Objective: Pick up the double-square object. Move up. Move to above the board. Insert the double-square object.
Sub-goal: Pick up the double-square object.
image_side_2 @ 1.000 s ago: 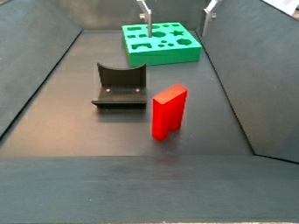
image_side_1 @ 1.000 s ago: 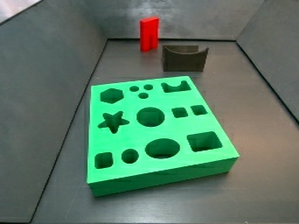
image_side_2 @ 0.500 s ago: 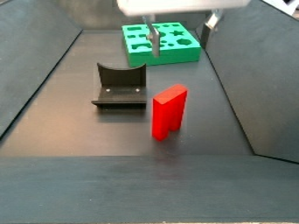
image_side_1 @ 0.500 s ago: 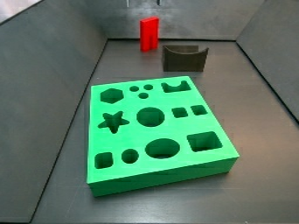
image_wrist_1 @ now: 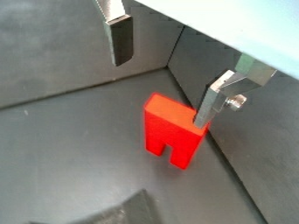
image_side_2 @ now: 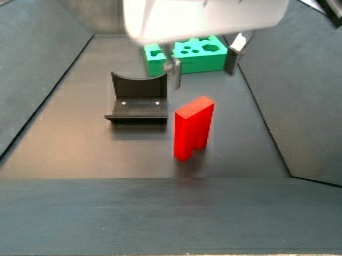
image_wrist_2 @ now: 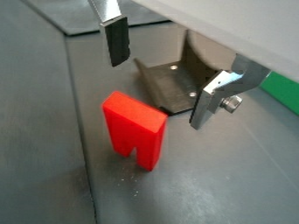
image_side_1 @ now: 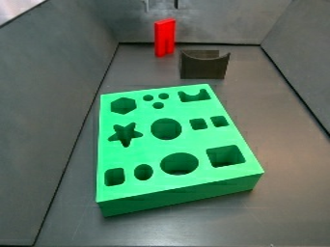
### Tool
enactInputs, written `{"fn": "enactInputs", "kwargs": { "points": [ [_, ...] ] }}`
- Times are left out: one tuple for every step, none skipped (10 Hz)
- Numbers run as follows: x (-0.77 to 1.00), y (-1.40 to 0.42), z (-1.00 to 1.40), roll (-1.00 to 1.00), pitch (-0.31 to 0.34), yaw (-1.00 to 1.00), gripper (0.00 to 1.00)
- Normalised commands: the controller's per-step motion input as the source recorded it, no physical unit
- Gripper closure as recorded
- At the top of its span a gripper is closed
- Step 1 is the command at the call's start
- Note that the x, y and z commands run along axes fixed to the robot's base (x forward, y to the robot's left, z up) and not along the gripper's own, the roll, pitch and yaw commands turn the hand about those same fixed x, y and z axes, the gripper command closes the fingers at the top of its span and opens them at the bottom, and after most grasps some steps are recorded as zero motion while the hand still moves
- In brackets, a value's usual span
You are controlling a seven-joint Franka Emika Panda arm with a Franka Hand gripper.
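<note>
The board (image_side_1: 175, 145) lies flat on the dark table (image_side_1: 258, 207). Its cut-outs, among them a star, a hexagon, circles, squares and an oval, hold nothing. In a side view part of it is hidden behind the arm's pale housing (image_side_2: 203, 17). Dark grey walls (image_side_1: 58, 58) slope up around the table on all sides.

The double-square object (image_side_2: 194, 128) stands upright on the table, well apart from the board, its notch facing down and its two prongs on the surface. The fixture (image_side_2: 138, 98) stands just beside it.

The pincer (image_wrist_1: 163, 72) hangs above the red block with its fingers (image_wrist_1: 121, 39) spread wide, one to each side, clamped on nothing and touching nothing.

Half a second earlier the pale housing sat higher in the side view and left more of the board visible; it has since come lower over the block, while block, fixture and board have not shifted.
</note>
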Motion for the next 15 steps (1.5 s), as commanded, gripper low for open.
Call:
{"fn": "enactInputs", "kwargs": {
  "points": [
    [0.2, 0.13, -0.52, -0.2, -0.066, 0.65, 0.0],
    [0.03, 0.12, -0.39, -0.13, -0.08, 0.36, 0.0],
    [0.0, 0.11, -0.21, -0.1, -0.019, 0.03, 0.0],
    [0.0, 0.08, -0.24, -0.06, 0.0, 0.03, 0.0],
    [0.0, 0.05, -0.25, -0.02, 0.0, 0.05, 0.0],
    [0.03, 0.06, -0.35, -0.02, 0.0, 0.1, 0.0],
    [0.04, 0.04, -0.29, -0.06, 0.0, 0.1, 0.0],
    [0.0, 0.0, 0.0, 0.01, 0.0, 0.0, 0.0],
    [-0.41, 0.06, -0.05, 0.02, 0.0, -0.2, 0.0],
    [0.01, 0.26, -0.27, 0.0, 0.0, 0.48, 0.0],
    [0.0, 0.1, -0.06, 0.0, 0.0, 0.47, 0.0],
    [0.0, 0.09, 0.0, 0.0, 0.0, 0.01, 0.0],
    [0.1, 0.03, -0.09, 0.04, 0.026, 0.81, 0.0],
    [0.1, 0.13, 0.0, -0.05, 0.0, 0.51, 0.0],
    [-0.02, 0.04, 0.0, 0.0, 0.0, 0.0, 0.0]
  ]
}}
